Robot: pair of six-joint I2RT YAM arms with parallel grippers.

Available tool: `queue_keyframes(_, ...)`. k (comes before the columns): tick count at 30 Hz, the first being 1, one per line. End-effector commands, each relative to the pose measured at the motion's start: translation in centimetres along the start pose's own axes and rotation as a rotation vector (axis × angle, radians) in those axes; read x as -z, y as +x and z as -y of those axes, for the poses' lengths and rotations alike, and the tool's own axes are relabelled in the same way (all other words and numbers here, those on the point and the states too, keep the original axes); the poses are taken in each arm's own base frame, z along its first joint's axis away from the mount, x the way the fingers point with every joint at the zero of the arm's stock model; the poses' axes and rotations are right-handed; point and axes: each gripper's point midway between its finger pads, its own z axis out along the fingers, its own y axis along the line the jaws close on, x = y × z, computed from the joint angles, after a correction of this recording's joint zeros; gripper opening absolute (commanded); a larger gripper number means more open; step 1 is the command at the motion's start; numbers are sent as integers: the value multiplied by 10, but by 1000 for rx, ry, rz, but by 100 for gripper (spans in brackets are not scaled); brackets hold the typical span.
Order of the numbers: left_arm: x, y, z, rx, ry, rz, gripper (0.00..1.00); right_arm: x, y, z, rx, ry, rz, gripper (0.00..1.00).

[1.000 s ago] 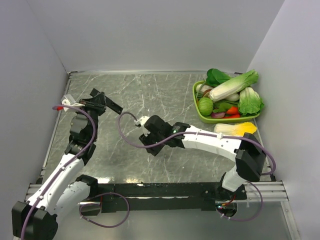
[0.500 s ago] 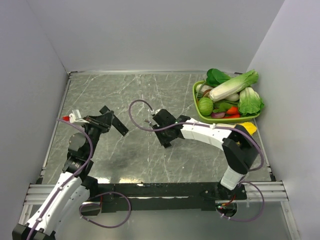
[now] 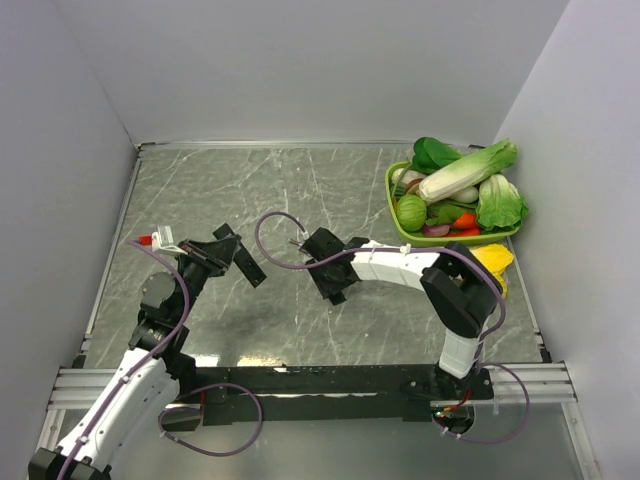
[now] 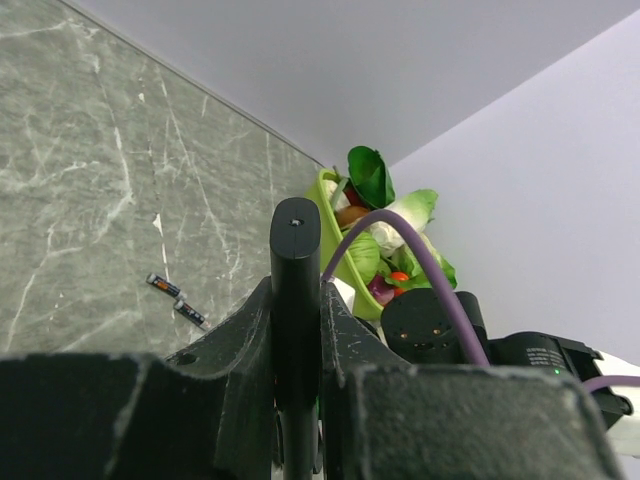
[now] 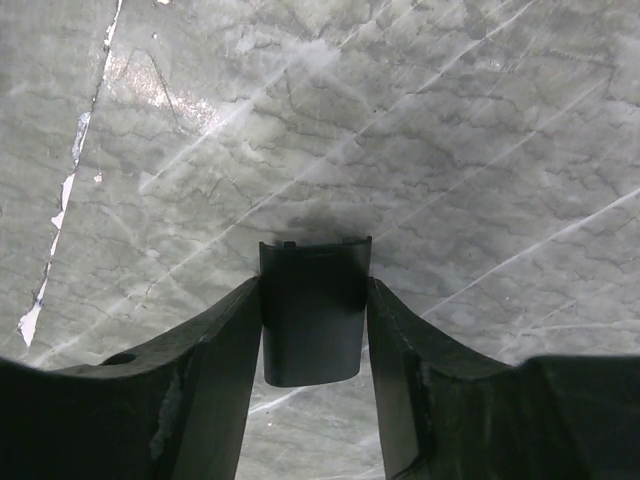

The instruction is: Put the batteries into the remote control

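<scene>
Two batteries [image 4: 164, 286] lie close together on the tabletop [image 4: 80, 180], well apart from the remote control [image 4: 295, 250] and to its left in the left wrist view. My left pincer [image 4: 296, 330] clamps the remote edge-on by its lower part, wrist tilted upward. My right pincer [image 5: 313, 295], aimed down at the tabletop, is opening to let go of the cover piece [image 5: 312, 335]. Being light, rigid and smooth, the batteries would probably roll, so each is best taken across mid-barrel.

The slim black remote [image 4: 295, 300] is being held edge-on above the tabletop's [image 4: 80, 180] left half. Two tiny dark batteries [image 4: 165, 286] are lying close together mid-table.
</scene>
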Motion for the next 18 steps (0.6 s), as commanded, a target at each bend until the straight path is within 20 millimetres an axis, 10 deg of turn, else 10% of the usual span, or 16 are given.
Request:
queue_keyframes(1, 0, -7, 18, 10, 79, 23, 1, -11, 6, 2, -13, 21, -21, 58)
queue_keyframes(9, 0, -6, 15, 9, 59, 15, 1, 2, -5, -2, 0, -4, 5, 83)
queue_keyframes(18, 4, -9, 19, -5, 63, 15, 1, 44, -64, -8, 46, -125, 164, 83)
